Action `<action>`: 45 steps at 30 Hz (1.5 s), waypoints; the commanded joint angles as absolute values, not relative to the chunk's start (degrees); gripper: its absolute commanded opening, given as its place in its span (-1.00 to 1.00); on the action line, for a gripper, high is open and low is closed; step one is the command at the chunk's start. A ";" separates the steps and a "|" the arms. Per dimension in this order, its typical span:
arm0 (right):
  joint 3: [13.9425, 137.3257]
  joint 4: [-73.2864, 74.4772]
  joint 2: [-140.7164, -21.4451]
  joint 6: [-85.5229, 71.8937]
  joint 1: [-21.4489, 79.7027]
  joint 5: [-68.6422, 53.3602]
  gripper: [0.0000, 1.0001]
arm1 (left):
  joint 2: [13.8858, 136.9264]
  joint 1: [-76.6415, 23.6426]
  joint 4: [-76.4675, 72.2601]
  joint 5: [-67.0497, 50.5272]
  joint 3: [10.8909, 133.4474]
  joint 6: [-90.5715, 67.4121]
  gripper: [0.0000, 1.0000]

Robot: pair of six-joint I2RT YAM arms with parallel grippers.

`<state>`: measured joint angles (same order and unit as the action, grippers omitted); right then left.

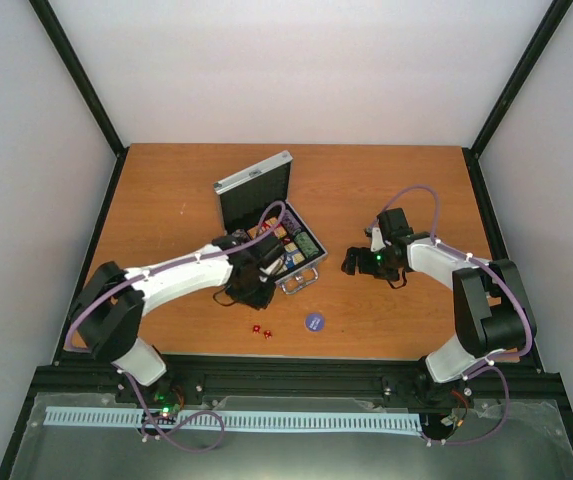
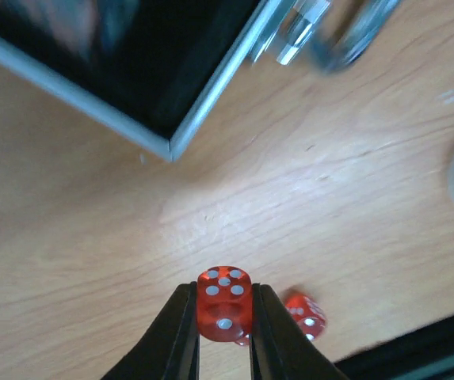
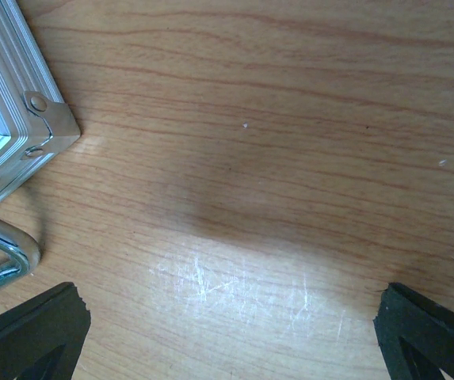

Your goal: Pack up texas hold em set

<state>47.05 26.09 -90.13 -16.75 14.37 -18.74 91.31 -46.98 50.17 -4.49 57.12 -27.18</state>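
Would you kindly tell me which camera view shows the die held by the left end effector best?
The left wrist view: the red die sits close-up between the left end effector's fingers, pips legible. The top external view hides it under the arm; the right wrist view misses it.

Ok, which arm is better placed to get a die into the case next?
Left. The left gripper is shut on a red die close to the open case; the right gripper is open, holding nothing, over the table.
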 commanded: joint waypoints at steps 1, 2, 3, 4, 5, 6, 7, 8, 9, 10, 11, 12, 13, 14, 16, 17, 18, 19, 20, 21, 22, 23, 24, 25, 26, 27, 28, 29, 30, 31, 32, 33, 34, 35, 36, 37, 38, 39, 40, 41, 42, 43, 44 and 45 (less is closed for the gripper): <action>45.49 27.73 -91.14 -16.78 14.09 -18.96 1.00 | 85.88 -46.81 58.47 2.33 67.69 -18.49 -0.87; 45.46 27.62 -91.29 -16.85 14.05 -19.10 1.00 | 86.07 -46.53 58.82 3.80 69.30 -15.95 -0.79; 45.49 27.50 -91.44 -17.00 14.03 -19.22 1.00 | 86.54 -45.69 58.59 5.17 70.50 -13.56 -0.77; 45.52 27.41 -91.49 -17.04 14.03 -19.24 1.00 | 87.35 -44.48 57.70 5.63 71.38 -10.84 -0.76; 45.53 27.32 -91.49 -17.02 14.05 -19.30 1.00 | 88.34 -43.23 56.29 5.64 71.95 -8.30 -0.77; 45.65 27.23 -91.61 -16.98 14.01 -19.27 1.00 | 89.57 -41.81 54.55 5.58 72.39 -6.19 -0.78; 45.88 27.33 -91.71 -16.89 13.99 -19.18 1.00 | 90.83 -40.43 52.85 5.29 72.93 -4.00 -0.78; 46.14 27.48 -91.89 -16.72 13.98 -19.16 1.00 | 92.65 -39.41 51.25 5.04 73.62 -2.08 -0.78; 46.41 27.60 -92.12 -16.69 13.99 -19.12 1.00 | 94.19 -38.70 49.90 5.60 74.58 -0.33 -0.78; 46.69 27.70 -92.30 -16.69 14.04 -19.08 1.00 | 95.79 -38.15 48.56 6.13 75.45 1.09 -0.78; 46.87 27.63 -92.43 -16.75 14.04 -19.12 1.00 | 97.34 -37.68 47.19 6.35 76.44 2.50 -0.78; 47.01 27.49 -92.60 -16.80 13.98 -19.20 1.00 | 99.00 -37.19 45.81 6.39 77.49 3.50 -0.79; 47.15 27.29 -92.91 -16.99 14.00 -19.31 1.00 | 100.67 -36.71 44.52 5.93 78.53 4.11 -0.79; 47.38 27.12 -93.24 -17.04 13.98 -19.45 1.00 | 102.43 -36.18 43.63 5.36 79.84 4.28 -0.79; 47.86 27.23 -93.90 -17.09 14.05 -19.60 1.00 | 105.81 -35.55 42.65 3.51 82.65 4.45 -0.79; 48.04 27.24 -94.09 -17.02 14.02 -19.53 1.00 | 107.21 -35.38 42.42 3.17 84.39 4.56 -0.79; 48.12 27.17 -94.17 -16.97 14.02 -19.40 1.00 | 108.51 -35.42 42.18 2.85 85.37 4.71 -0.79; 48.14 27.17 -94.21 -16.94 14.02 -19.28 1.00 | 109.68 -35.42 42.00 2.77 86.29 4.81 -0.79; 48.05 27.12 -94.24 -16.96 14.00 -19.27 1.00 | 110.71 -35.42 41.75 2.83 87.00 4.94 -0.79; 47.90 27.15 -94.34 -16.92 14.00 -19.25 1.00 | 111.58 -35.35 41.60 3.14 87.52 5.00 -0.80; 47.89 27.08 -94.38 -16.96 14.00 -19.25 1.00 | 112.31 -35.27 41.54 3.46 87.95 5.09 -0.80; 47.72 27.04 -94.47 -16.92 13.98 -19.13 1.00 | 112.97 -35.17 41.61 3.63 88.32 5.22 -0.80; 47.53 27.06 -94.48 -16.91 14.03 -19.08 1.00 | 113.48 -34.95 41.65 3.61 88.46 5.27 -0.80; 47.33 26.96 -94.48 -16.89 13.98 -18.95 1.00 | 113.81 -34.79 41.66 3.63 88.39 5.27 -0.80; 47.21 26.98 -94.48 -16.86 13.98 -18.90 1.00 | 113.98 -34.61 41.59 3.56 88.22 5.34 -0.80; 47.08 26.98 -94.48 -16.87 14.04 -18.90 1.00 | 114.16 -34.43 41.58 3.49 87.96 5.36 -0.80; 47.03 26.91 -94.53 -16.82 14.05 -18.82 1.00 | 114.25 -34.33 41.51 3.39 87.78 5.43 -0.81; 46.97 26.85 -94.61 -16.79 14.01 -18.77 1.00 | 114.33 -34.22 41.34 3.39 87.46 5.52 -0.81; 47.00 26.89 -94.68 -16.80 13.98 -18.73 1.00 | 114.36 -34.13 41.24 3.45 87.13 5.55 -0.81; 47.02 26.85 -94.86 -16.80 14.05 -18.80 1.00 | 114.62 -33.98 41.21 3.52 87.02 5.49 -0.81; 47.07 26.80 -95.03 -16.87 14.03 -18.87 1.00 | 114.79 -33.93 41.18 3.63 86.94 5.37 -0.81; 47.15 26.87 -95.16 -16.81 13.99 -18.94 1.00 | 115.01 -33.81 41.14 3.67 86.88 5.24 -0.80; 47.19 26.87 -95.20 -16.79 14.06 -18.98 1.00 | 115.31 -33.71 41.21 3.43 86.93 5.27 -0.81; 47.24 26.85 -95.31 -16.71 13.99 -18.98 1.00 | 115.41 -33.67 41.14 3.20 86.92 5.27 -0.81; 47.28 26.89 -95.31 -16.63 13.99 -18.91 1.00 | 115.51 -33.66 41.13 2.98 87.07 5.32 -0.80; 47.36 26.98 -95.36 -16.64 14.02 -18.90 1.00 | 115.63 -33.66 41.13 2.86 87.16 5.38 -0.79; 47.37 27.04 -95.36 -16.69 14.05 -18.82 1.00 | 115.70 -33.66 41.13 2.81 87.23 5.35 -0.76; 47.38 27.12 -95.36 -16.65 14.05 -18.81 1.00 | 115.89 -33.66 41.20 2.73 87.39 5.36 -0.74; 47.33 27.12 -95.31 -16.69 13.98 -18.84 1.00 | 116.04 -33.66 41.34 2.67 87.38 5.41 -0.71; 47.29 27.05 -95.21 -16.69 14.03 -18.81 1.00 | 116.11 -33.66 41.48 2.61 87.39 5.40 -0.67; 47.23 27.13 -95.19 -16.63 14.00 -18.81 1.00 | 116.11 -33.66 41.48 2.51 87.26 5.44 -0.60; 47.17 27.11 -95.11 -16.69 14.00 -18.81 1.00 | 116.05 -33.66 41.44 2.51 87.15 5.45 -0.50; 47.05 27.10 -94.93 -16.63 13.99 -18.81 1.00 | 115.94 -33.66 41.40 2.51 87.12 5.37 -0.37; 47.03 27.12 -94.76 -16.69 14.00 -18.74 1.00 | 115.76 -33.66 41.42 2.54 86.92 5.27 -0.30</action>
